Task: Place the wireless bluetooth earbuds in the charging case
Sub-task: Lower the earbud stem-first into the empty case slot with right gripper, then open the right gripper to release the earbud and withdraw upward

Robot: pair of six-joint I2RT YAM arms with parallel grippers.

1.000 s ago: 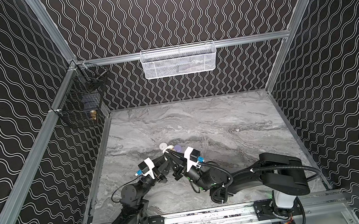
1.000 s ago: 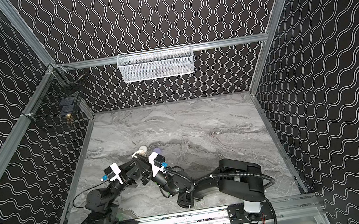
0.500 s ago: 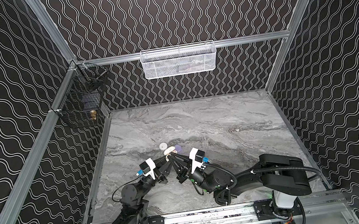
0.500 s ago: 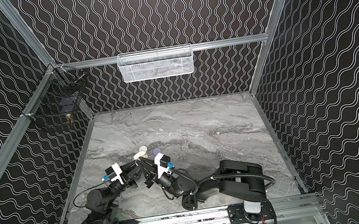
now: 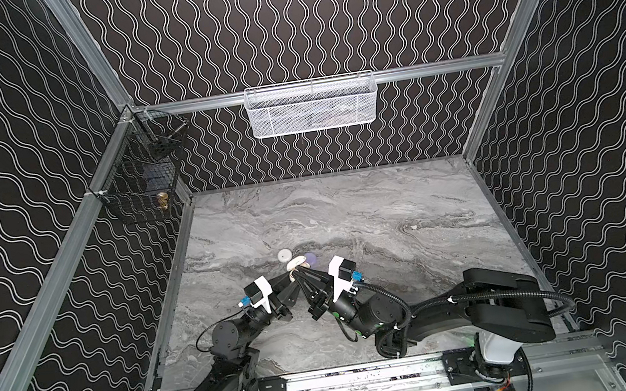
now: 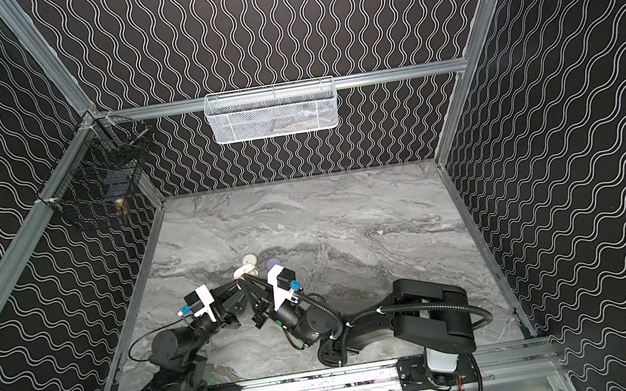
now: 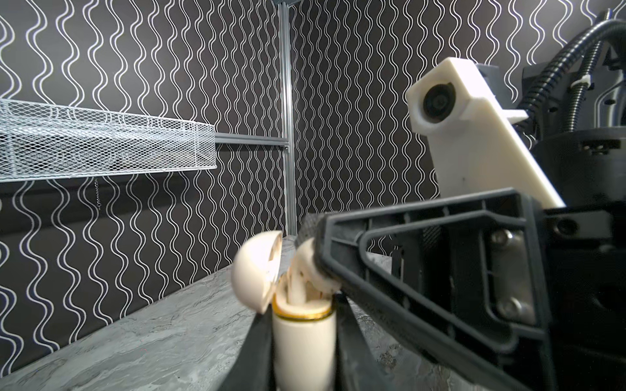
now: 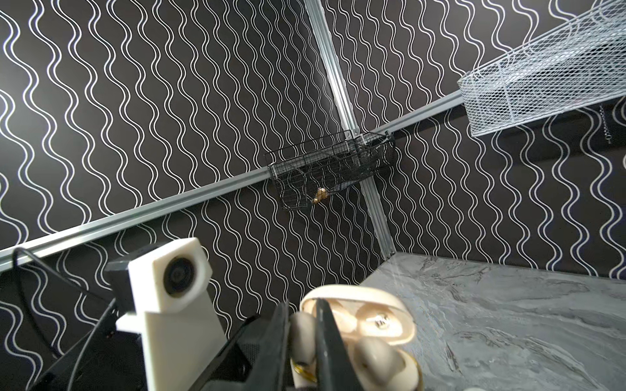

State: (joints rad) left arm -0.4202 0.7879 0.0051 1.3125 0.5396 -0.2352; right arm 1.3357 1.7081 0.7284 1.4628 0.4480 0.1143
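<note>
Left of centre on the near half of the table [image 5: 347,208], the two arms meet nose to nose. The left gripper [image 7: 299,316] is clamped on the smooth cream case [image 7: 305,355]. It's held upright with its domed lid [image 7: 255,270] flipped open and a thin gold ring round the mouth. The right gripper [image 8: 301,315] is pinched tight on a glossy off-white earbud [image 8: 303,342], whose stem pokes down into the case mouth. A second earbud [image 8: 372,353] sits in the slot right beside it.

Room at the mouth is tight, with black ribbed fingers on both sides and the lid right behind. Just far of the fingertips sit a round white case [image 5: 284,255] and a lilac case [image 5: 312,258], close together. Past them the grey veined marble runs open to the far and right walls, and the left wall's metal rail is closer. A white mesh basket [image 5: 311,108] hangs on the far wall and a black wire basket [image 5: 141,180] in the far-left corner, both well above the table.
</note>
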